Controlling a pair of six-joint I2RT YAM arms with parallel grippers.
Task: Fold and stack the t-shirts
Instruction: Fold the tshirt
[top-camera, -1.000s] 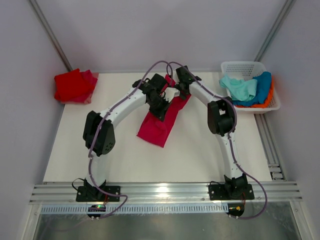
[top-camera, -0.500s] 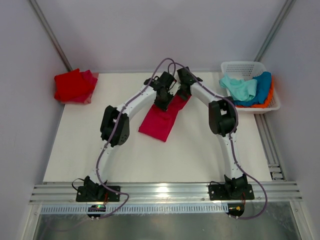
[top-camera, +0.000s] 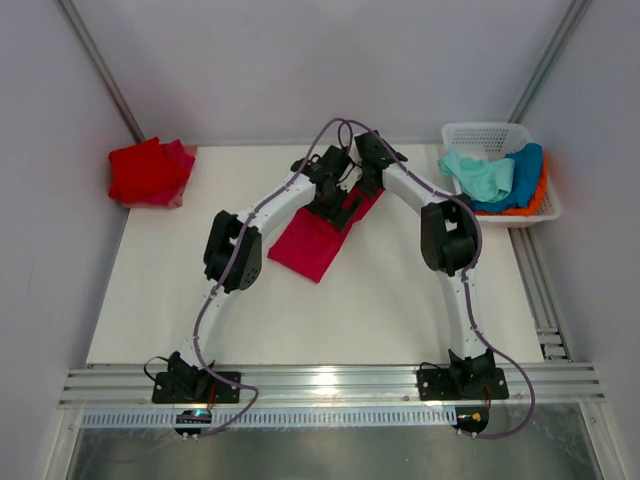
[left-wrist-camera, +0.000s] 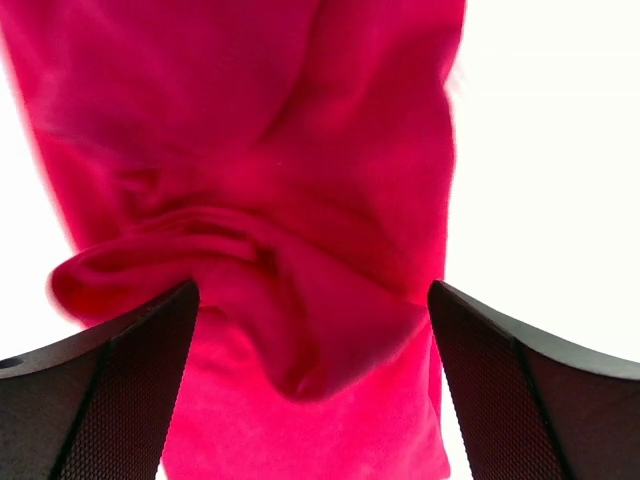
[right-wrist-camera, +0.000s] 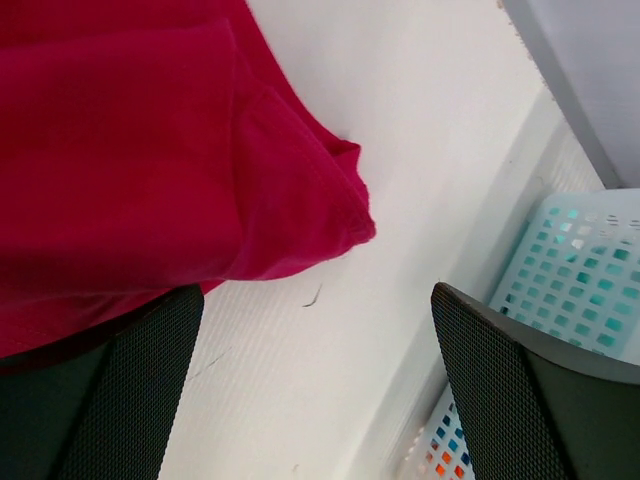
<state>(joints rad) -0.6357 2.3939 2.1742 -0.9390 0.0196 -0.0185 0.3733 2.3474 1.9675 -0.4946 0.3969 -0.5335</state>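
Crimson tee (top-camera: 318, 238) lies mid-counter, toward the back, as a folded strip running diagonally from near-left to far-right. Vs 1 s ago: the strip looks about as long and its near end sits a bit farther from the arm bases. In the L wrist view the tee (left-wrist-camera: 270, 200) has a rumpled fold bulging up between the fingers.

L hand (top-camera: 336, 204) is over the strip's far half, jaws spread wide, gripping nothing; in its own cam (left-wrist-camera: 312, 292) both fingers stand well apart w/ cloth below them. Vs 1 s ago: this hand sits farther back, and the L arm's elbow (top-camera: 232, 250) has swung inward and away from the bases.

R hand (top-camera: 368, 184) is at the tee's far-right end, also open wide and holding nothing; pose approx same as 1 s ago. Its cam (right-wrist-camera: 318, 292) shows the tee's (right-wrist-camera: 130, 150) hemmed corner lying flat on the counter (right-wrist-camera: 330, 180), w/ the basket (right-wrist-camera: 570, 270) just beyond.

Red tee (top-camera: 148, 172) sits folded at the far-left corner, unchanged. Basket (top-camera: 487, 131) at far right holds mint tee (top-camera: 478, 176), blue tee (top-camera: 524, 168) and orange tee (top-camera: 541, 196), heaped, same as before. Counter (top-camera: 350, 310) is white.
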